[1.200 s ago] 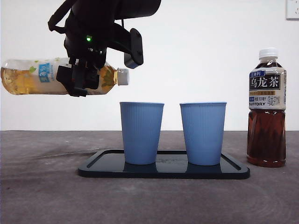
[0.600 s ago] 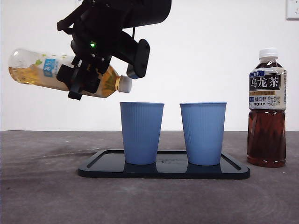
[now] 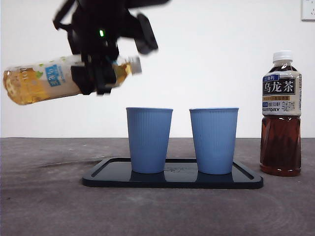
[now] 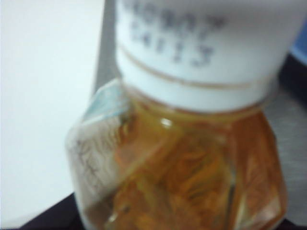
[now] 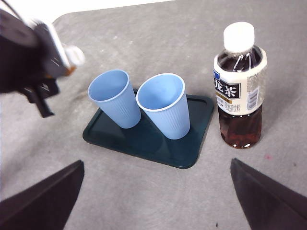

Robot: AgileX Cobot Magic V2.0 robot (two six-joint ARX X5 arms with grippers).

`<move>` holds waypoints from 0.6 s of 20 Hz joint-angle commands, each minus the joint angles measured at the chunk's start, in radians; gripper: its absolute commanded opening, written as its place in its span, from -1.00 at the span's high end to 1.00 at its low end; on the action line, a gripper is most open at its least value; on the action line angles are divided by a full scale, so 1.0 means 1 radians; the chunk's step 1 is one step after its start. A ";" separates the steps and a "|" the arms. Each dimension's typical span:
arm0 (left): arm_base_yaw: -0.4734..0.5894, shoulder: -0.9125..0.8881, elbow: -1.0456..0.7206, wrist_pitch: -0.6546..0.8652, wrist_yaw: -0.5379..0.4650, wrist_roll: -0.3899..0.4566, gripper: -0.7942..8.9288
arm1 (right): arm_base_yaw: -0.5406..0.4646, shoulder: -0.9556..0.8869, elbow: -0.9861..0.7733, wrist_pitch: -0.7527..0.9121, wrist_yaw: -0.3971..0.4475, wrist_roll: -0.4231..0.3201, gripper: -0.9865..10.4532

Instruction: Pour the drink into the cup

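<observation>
Amber tea in the clear plastic bottle with the white screw cap has run back toward the base, because my left gripper, clamped round the bottle's shoulder in the upper left of the front frame, has tipped the neck up from the downward slant it had half a second ago, so I judge the pouring pass over the left ribbed blue plastic cup finished and the cap still on. Both that cup and its twin stand upright on the glossy black rectangular tray at centre, with the dark oolong bottle at the right edge. My right gripper waits with its jaws wide apart.
</observation>
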 commanded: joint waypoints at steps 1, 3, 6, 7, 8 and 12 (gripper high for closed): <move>0.016 -0.068 0.031 -0.042 0.095 -0.250 0.46 | 0.003 0.000 0.008 0.006 -0.032 -0.048 -0.02; 0.049 -0.134 0.031 -0.065 0.183 -0.348 0.46 | 0.003 0.000 0.008 0.008 -0.056 -0.056 -0.02; 0.106 -0.238 0.017 -0.047 0.283 -0.432 0.46 | 0.003 0.000 0.008 0.009 -0.089 -0.065 -0.02; 0.122 -0.282 -0.002 -0.019 0.312 -0.445 0.46 | 0.003 0.000 0.008 0.011 -0.113 -0.066 -0.02; 0.136 -0.328 -0.031 0.023 0.343 -0.449 0.46 | 0.003 0.000 0.008 0.015 -0.134 -0.066 -0.02; 0.177 -0.531 -0.244 0.283 0.472 -0.463 0.46 | 0.003 0.000 0.008 0.032 -0.167 -0.066 -0.02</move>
